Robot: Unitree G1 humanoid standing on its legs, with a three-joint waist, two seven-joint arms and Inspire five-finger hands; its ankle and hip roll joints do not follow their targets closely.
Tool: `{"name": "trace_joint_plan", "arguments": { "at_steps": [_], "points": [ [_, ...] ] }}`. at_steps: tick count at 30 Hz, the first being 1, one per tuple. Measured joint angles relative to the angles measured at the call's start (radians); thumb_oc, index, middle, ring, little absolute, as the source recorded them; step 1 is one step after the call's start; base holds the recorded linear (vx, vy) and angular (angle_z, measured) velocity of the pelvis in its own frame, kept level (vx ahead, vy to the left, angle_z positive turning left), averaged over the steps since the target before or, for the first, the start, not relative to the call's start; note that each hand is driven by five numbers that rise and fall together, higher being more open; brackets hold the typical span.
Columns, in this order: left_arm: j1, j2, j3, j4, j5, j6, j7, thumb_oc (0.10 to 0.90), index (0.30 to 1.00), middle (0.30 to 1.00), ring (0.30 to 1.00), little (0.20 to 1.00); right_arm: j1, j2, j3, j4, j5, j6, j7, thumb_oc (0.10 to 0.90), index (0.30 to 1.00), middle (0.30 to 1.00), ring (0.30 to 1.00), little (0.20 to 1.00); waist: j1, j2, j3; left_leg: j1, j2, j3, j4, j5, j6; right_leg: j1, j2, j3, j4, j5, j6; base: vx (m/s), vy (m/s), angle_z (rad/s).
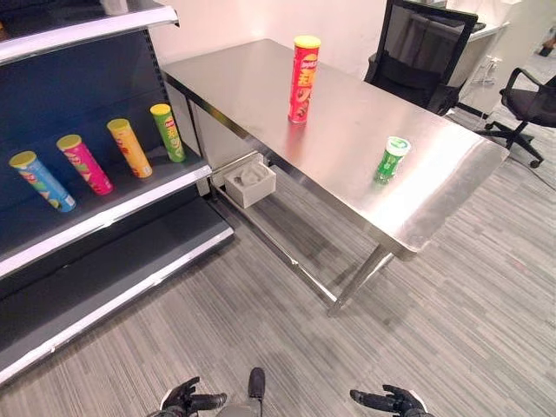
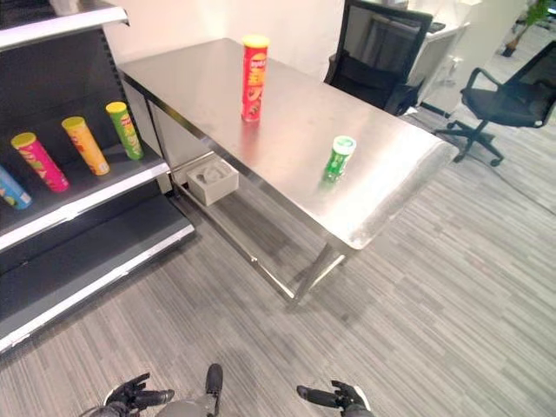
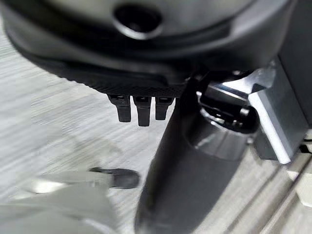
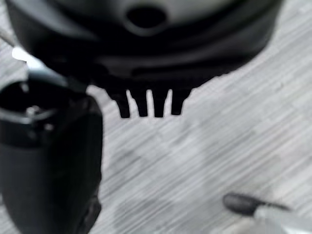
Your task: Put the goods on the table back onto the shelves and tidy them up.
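Note:
A tall red can [image 1: 303, 78] stands upright near the middle of the steel table [image 1: 347, 130]. A short green can [image 1: 391, 159] stands nearer the table's front right edge. On the middle shelf [image 1: 104, 204] at the left stand several cans: blue [image 1: 42, 182], pink [image 1: 84, 164], orange [image 1: 129, 148] and green [image 1: 168, 132]. My left hand [image 1: 187, 400] hangs low at the bottom edge, fingers relaxed and empty. My right hand [image 1: 391, 401] hangs beside it, also open and empty. Both are far from the table; their fingers [image 3: 139, 107] [image 4: 146, 105] point at the floor.
A small grey box [image 1: 250, 182] sits on the floor under the table by the shelf. Black office chairs stand behind the table [image 1: 417, 52] and at the far right [image 1: 526, 104]. Grey striped carpet lies between me and the table. A lower shelf [image 1: 104, 278] is bare.

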Motion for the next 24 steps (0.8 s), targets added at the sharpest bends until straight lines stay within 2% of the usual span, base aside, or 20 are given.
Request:
{"name": "trace_joint_plan", "arguments": {
  "at_steps": [1,2,3,4,5,6,7,8,10,11,12,13,14,15,16,17,19,20,22,24],
  "points": [
    [-0.019,0.002,-0.010,-0.006,0.000,0.002,-0.001,0.800,0.900,0.900,0.900,0.900,0.002,0.006,-0.011,-0.006,0.000,-0.002,0.012,0.800,0.900,0.900,0.900,0.900,-0.006,0.010,0.002,0.011,-0.006,0.005,0.000,-0.019,0.019,-0.119,-0.002,0.008,0.244,0.021,0.018,0.00,0.178,-0.08],
    [-0.025,0.002,-0.012,-0.006,0.001,0.003,-0.001,0.800,0.900,0.900,0.900,0.900,0.000,0.007,-0.010,-0.018,0.000,-0.003,0.013,0.800,0.900,0.900,0.900,0.900,-0.009,0.017,0.001,0.020,-0.013,-0.001,0.000,-0.015,0.013,-0.199,-0.017,0.006,0.385,-0.006,0.043,-0.01,0.115,-0.04],
    [-0.037,0.004,-0.017,-0.017,0.001,0.000,-0.001,0.800,0.900,0.900,0.900,0.900,0.014,0.009,-0.007,-0.011,0.000,-0.003,0.015,0.800,0.900,0.900,0.900,0.900,-0.013,0.015,0.000,0.033,-0.024,0.001,0.000,-0.033,0.030,-0.252,-0.033,0.010,0.443,-0.015,0.052,-0.02,0.141,0.09],
    [-0.037,0.013,-0.039,-0.024,0.001,0.000,0.000,0.800,0.900,0.900,0.900,0.900,0.001,0.009,-0.007,-0.014,0.000,-0.002,0.016,0.800,0.900,0.900,0.900,0.900,-0.009,0.013,0.003,0.036,-0.039,0.006,0.000,-0.033,0.039,-0.338,-0.053,0.017,0.557,-0.013,0.052,0.06,0.123,0.15],
    [-0.049,0.019,-0.049,-0.026,0.001,0.001,-0.002,0.800,0.900,0.900,0.900,0.900,-0.005,0.007,-0.009,-0.011,0.000,-0.002,0.015,0.800,0.900,0.900,0.900,0.900,-0.016,0.015,0.010,0.046,-0.049,0.011,0.000,-0.030,0.033,-0.391,-0.065,0.020,0.598,-0.013,0.054,0.13,0.124,0.14],
    [-0.061,0.019,-0.050,-0.034,0.001,0.001,0.000,0.800,0.900,0.900,0.900,0.900,0.001,0.008,-0.009,-0.006,0.000,-0.003,0.012,0.800,0.900,0.900,0.900,0.900,-0.018,0.018,0.024,0.059,-0.049,0.014,0.010,-0.052,0.065,-0.429,-0.076,0.021,0.604,0.000,0.042,0.17,0.026,0.01],
    [-0.056,0.025,-0.064,-0.043,0.001,0.002,0.001,0.800,0.900,0.900,0.900,0.900,-0.010,0.008,-0.009,-0.006,0.000,-0.003,0.012,0.800,0.900,0.900,0.900,0.900,-0.015,0.026,0.040,0.072,-0.049,0.021,0.008,-0.064,0.077,-0.464,-0.097,-0.007,0.621,0.010,0.022,0.12,-0.019,-0.18],
    [-0.049,0.024,-0.067,-0.044,0.001,0.006,-0.001,0.800,0.900,0.900,0.900,0.900,-0.010,0.005,-0.010,-0.010,0.000,-0.005,0.012,0.800,0.900,0.900,0.900,0.900,-0.018,0.044,0.045,0.088,-0.042,0.023,0.000,-0.069,0.059,-0.476,-0.131,-0.061,0.523,0.008,0.025,0.11,-0.059,-0.25],
    [-0.041,0.031,-0.066,-0.044,0.001,0.006,0.001,0.800,0.900,0.900,0.900,0.900,-0.012,0.010,-0.008,-0.008,0.000,-0.004,0.013,0.800,0.900,0.900,0.900,0.900,-0.007,0.045,0.048,0.087,-0.043,0.034,0.000,-0.081,0.051,-0.467,-0.166,-0.094,0.333,0.030,0.036,0.20,-0.151,-0.16],
    [-0.047,0.032,-0.068,-0.043,0.000,0.007,0.002,0.800,0.900,0.900,0.900,0.900,-0.008,0.008,-0.015,-0.004,0.000,-0.004,0.015,0.800,0.900,0.900,0.900,0.900,-0.006,0.044,0.055,0.098,-0.034,0.038,0.000,-0.103,0.038,-0.458,-0.195,-0.147,0.170,0.059,0.051,0.21,-0.181,-0.27],
    [-0.044,0.035,-0.067,-0.040,-0.002,0.011,0.002,0.800,0.900,0.900,0.900,0.900,-0.014,0.004,-0.021,0.003,0.001,0.000,0.015,0.800,0.900,0.900,0.900,0.900,-0.005,0.050,0.059,0.095,-0.026,0.040,0.000,-0.103,0.031,-0.437,-0.200,-0.209,-0.020,0.115,0.077,0.09,-0.092,-0.32],
    [-0.045,0.039,-0.066,-0.038,-0.002,0.017,0.003,0.800,0.900,0.900,0.900,0.900,-0.018,0.004,-0.035,-0.004,0.001,-0.001,0.014,0.800,0.900,0.900,0.900,0.900,-0.012,0.049,0.061,0.093,-0.023,0.042,0.000,-0.100,0.025,-0.419,-0.196,-0.221,-0.187,0.158,0.100,0.08,-0.091,-0.26],
    [-0.048,0.044,-0.066,-0.039,-0.002,0.015,0.005,0.800,0.900,0.900,0.900,0.900,-0.018,0.004,-0.044,-0.006,0.003,-0.001,0.014,0.800,0.900,0.900,0.900,0.900,-0.027,0.040,0.066,0.094,-0.025,0.042,0.000,-0.100,0.022,-0.408,-0.192,-0.203,-0.298,0.202,0.117,0.06,-0.081,0.05],
    [-0.047,0.049,-0.066,-0.040,-0.002,0.013,0.009,0.800,0.900,0.900,0.900,0.900,-0.025,0.005,-0.049,-0.009,0.004,0.003,0.011,0.800,0.900,0.900,0.900,0.900,-0.040,0.031,0.074,0.101,-0.025,0.035,-0.001,-0.100,0.021,-0.417,-0.191,-0.183,-0.308,0.249,0.114,0.12,-0.193,0.50],
    [-0.044,0.050,-0.066,-0.057,-0.002,0.005,0.008,0.800,0.900,0.900,0.900,0.900,0.015,0.010,-0.049,-0.010,0.009,0.005,0.012,0.800,0.900,0.900,0.900,0.900,-0.054,0.002,0.072,0.127,-0.025,0.011,-0.005,-0.114,-0.001,-0.378,-0.179,-0.186,-0.300,0.317,0.093,0.13,-0.210,0.50],
    [-0.032,0.048,-0.066,-0.072,-0.002,0.000,0.008,0.800,0.900,0.900,0.900,0.900,0.026,0.013,-0.049,-0.007,0.009,0.007,0.012,0.800,0.900,0.900,0.900,0.900,-0.049,-0.013,0.061,0.134,-0.025,0.011,-0.006,-0.132,0.000,-0.371,-0.173,-0.185,-0.276,0.332,0.091,0.11,-0.173,0.42],
    [-0.015,0.045,-0.066,-0.090,-0.002,-0.006,0.006,0.800,0.900,0.900,0.900,0.900,0.046,0.015,-0.049,-0.001,0.009,0.010,0.013,0.800,0.900,0.900,0.900,0.900,-0.045,-0.039,0.044,0.142,-0.024,-0.004,-0.003,-0.144,-0.028,-0.328,-0.164,-0.194,-0.288,0.372,0.060,0.13,-0.156,0.11],
    [-0.009,0.038,-0.066,-0.090,-0.002,-0.007,0.006,0.800,0.900,0.900,0.900,0.900,0.045,0.011,-0.054,0.006,0.010,0.012,0.012,0.800,0.900,0.900,0.900,0.900,-0.044,-0.042,0.043,0.153,-0.010,-0.007,-0.001,-0.142,-0.050,-0.318,-0.151,-0.203,-0.306,0.422,0.041,0.14,-0.152,0.13],
    [0.020,0.012,-0.045,-0.083,-0.003,-0.006,0.006,0.800,0.900,0.900,0.900,0.900,0.042,0.008,-0.091,0.029,0.018,0.009,0.013,0.800,0.900,0.900,0.900,0.900,-0.055,-0.016,0.036,0.169,0.038,-0.012,0.000,-0.150,-0.080,-0.296,-0.103,-0.216,-0.312,0.407,0.009,0.10,-0.096,0.03],
    [0.042,0.000,-0.039,-0.082,-0.004,-0.006,0.006,0.800,0.900,0.900,0.900,0.900,0.041,0.001,-0.118,0.038,0.036,0.013,0.011,0.800,0.900,0.900,0.900,0.900,-0.055,-0.004,0.032,0.186,0.069,-0.008,0.000,-0.158,-0.100,-0.282,-0.072,-0.216,-0.306,0.395,-0.011,0.15,-0.098,-0.15]
  ]
}}
